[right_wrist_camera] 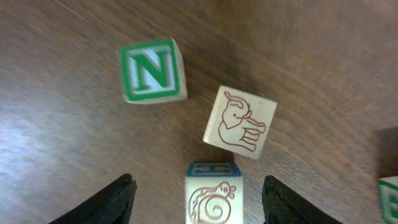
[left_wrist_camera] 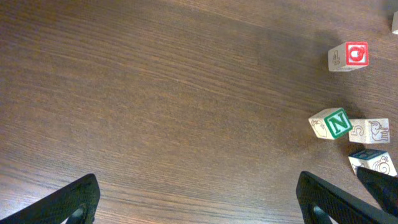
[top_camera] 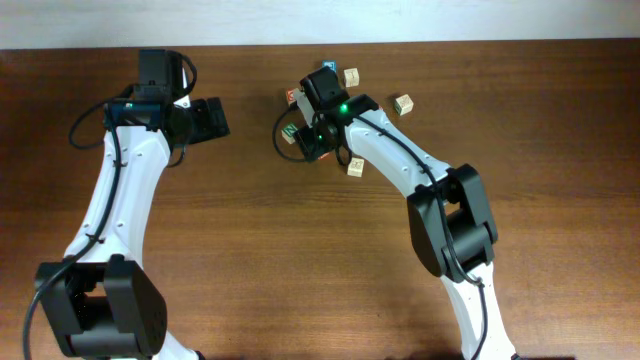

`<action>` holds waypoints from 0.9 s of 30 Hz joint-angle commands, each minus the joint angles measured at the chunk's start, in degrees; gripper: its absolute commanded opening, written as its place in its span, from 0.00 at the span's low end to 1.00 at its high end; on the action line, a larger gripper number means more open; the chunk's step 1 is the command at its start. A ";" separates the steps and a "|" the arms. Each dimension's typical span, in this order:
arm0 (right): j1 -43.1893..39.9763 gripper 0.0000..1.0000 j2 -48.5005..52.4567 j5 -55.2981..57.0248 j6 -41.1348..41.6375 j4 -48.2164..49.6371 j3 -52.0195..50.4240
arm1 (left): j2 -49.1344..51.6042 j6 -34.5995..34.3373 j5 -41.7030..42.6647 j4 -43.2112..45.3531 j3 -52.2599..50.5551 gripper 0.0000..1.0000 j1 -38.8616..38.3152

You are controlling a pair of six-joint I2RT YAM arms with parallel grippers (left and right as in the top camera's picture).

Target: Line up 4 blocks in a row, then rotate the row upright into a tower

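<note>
Blocks [top_camera: 355, 167] lie scattered on the bench [top_camera: 250, 250], toward 12 o'clock of its middle in the overhead view, gathered around the right arm's wrist. Being cubes, they show no long axis; only their faces tell which way each is turned.

The N block [right_wrist_camera: 152, 70] sits flat with its green-framed letter facing up. In the right wrist view the N reads upright, its top toward 12 o'clock, with the edges tipped slightly anticlockwise. At its 4 o'clock, and apart from it, the elephant block [right_wrist_camera: 240, 122] is turned about a quarter-turn anticlockwise, so the animal's back points toward 9 o'clock.

At 6 o'clock of that pair stands the blue-topped cube [right_wrist_camera: 213, 193], with a snail drawn on its near side. It sits between the right jaws, which are spread wide with bare bench on either side of the cube, so they grip nothing.

Seen from overhead, the upper pale block [top_camera: 351, 77] lies at 1 o'clock of the wrist, the right pale block [top_camera: 403, 104] at 3 o'clock and the lower pale block at 5 o'clock. Their markings are too small to read.

In the left wrist view the red O cube [left_wrist_camera: 349, 56] stands apart at 12 o'clock of the N block. The left jaws gape wide over bare bench, well apart at 9 o'clock of the cluster, with nothing between them
</note>
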 commanded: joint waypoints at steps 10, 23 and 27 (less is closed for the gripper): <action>-0.11 0.31 2.14 2.45 16.20 -7.43 2.01 | 0.31 -0.96 0.59 -2.58 0.87 0.99 -0.07; -1.46 0.66 1.29 1.60 19.98 -15.76 12.00 | 0.31 -0.98 0.22 -2.32 0.87 0.99 -0.07; -1.68 0.64 3.98 4.61 17.79 -2.67 11.96 | 0.31 -0.98 0.20 -2.32 0.87 0.99 -0.07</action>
